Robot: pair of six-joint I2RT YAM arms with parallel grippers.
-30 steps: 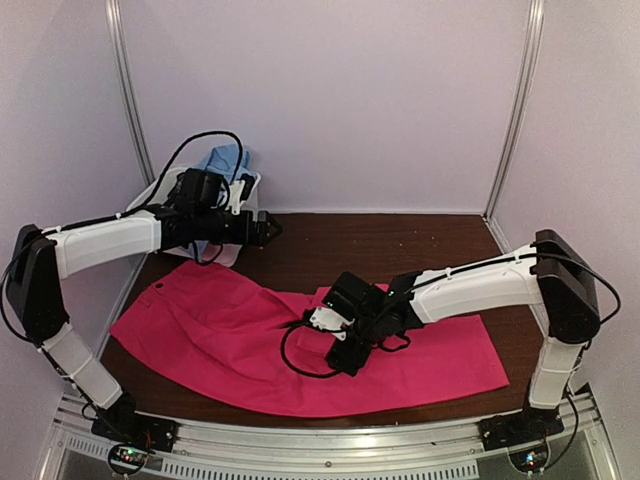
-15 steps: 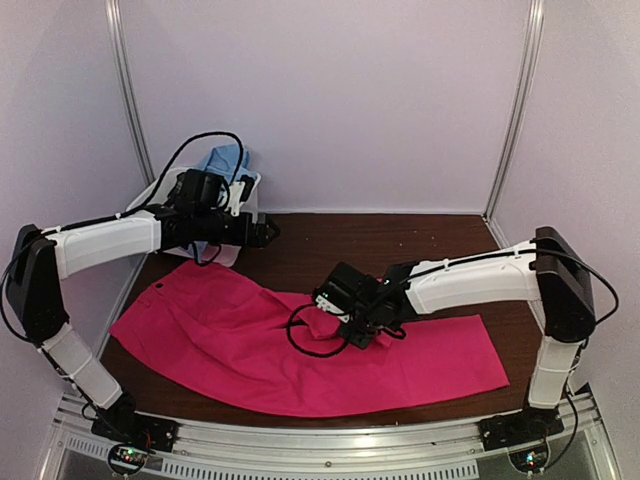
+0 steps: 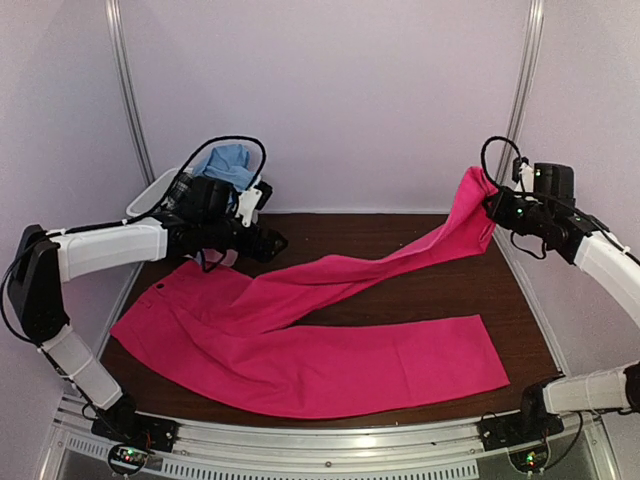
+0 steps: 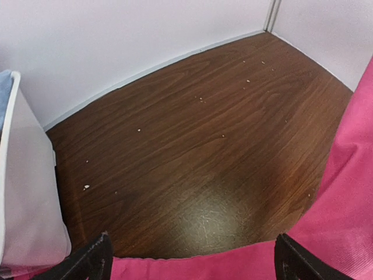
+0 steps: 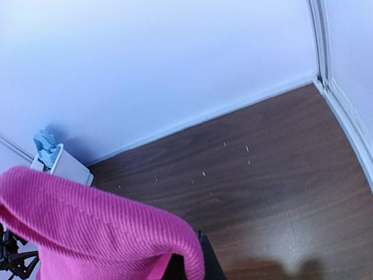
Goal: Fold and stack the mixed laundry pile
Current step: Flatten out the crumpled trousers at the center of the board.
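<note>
Top external: right tool [image 3: 492, 203] has pinched a leg of the pink cloth [image 3: 300, 350] and raised it, likely starting the fold; left tool [image 3: 270, 243] hangs spread, well apart.

pink-red cloth [image 3: 300, 360], light blue shirt [image 3: 230, 160], white tub [image 3: 148, 197]

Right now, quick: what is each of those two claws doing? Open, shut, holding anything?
Left gripper: open, holding nothing.
Right gripper: shut on one leg of the pink trousers, holding it up high.
</note>
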